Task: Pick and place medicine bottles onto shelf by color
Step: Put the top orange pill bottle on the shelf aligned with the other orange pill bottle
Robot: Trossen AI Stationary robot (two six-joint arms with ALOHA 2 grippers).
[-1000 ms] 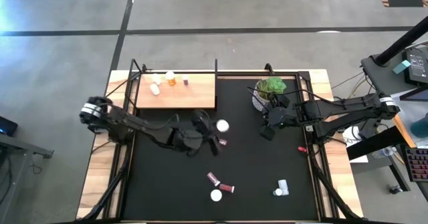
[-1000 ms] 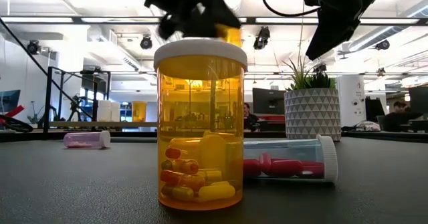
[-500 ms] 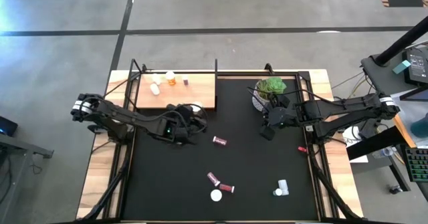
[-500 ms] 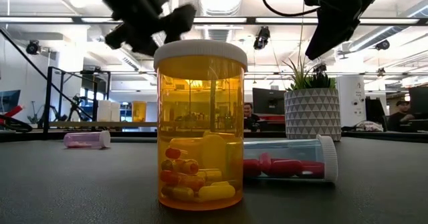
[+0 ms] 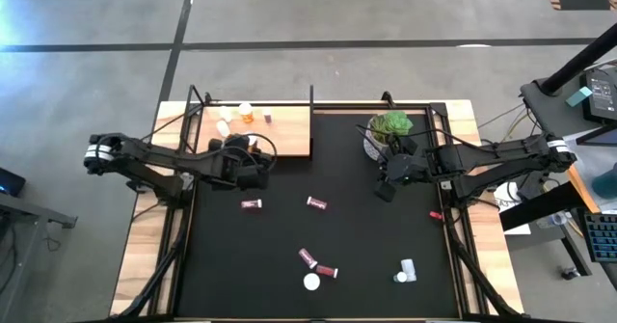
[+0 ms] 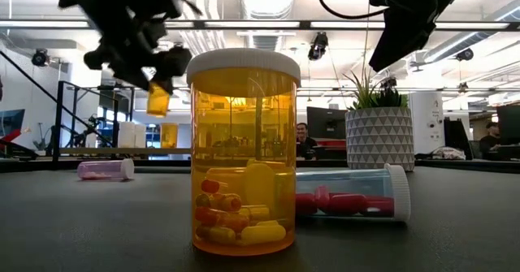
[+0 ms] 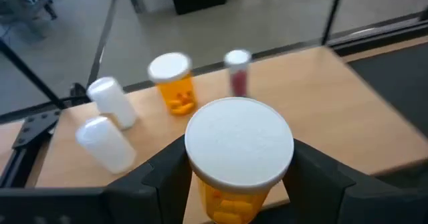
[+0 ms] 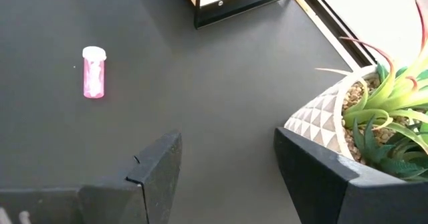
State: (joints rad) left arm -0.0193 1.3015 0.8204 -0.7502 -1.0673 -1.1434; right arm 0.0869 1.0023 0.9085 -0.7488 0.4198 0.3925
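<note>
Left gripper [image 7: 237, 184] pinches a white-capped orange bottle [image 7: 237, 150] above the shelf [image 5: 280, 130] front edge, about 10 o'clock of table centre; right gripper [image 8: 224, 170], fingers spread, hangs beside the plant pot [image 8: 321, 120] at 2 o'clock.

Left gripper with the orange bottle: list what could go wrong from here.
1. The left gripper holds an orange bottle near the shelf, where an upright orange bottle, a red bottle and two white bottles already sit; a low approach could topple them.
2. Setting it beside the wrong colour would spoil the sorting.
3. The shelf's black frame post stands close; the arm might clip it.
</note>
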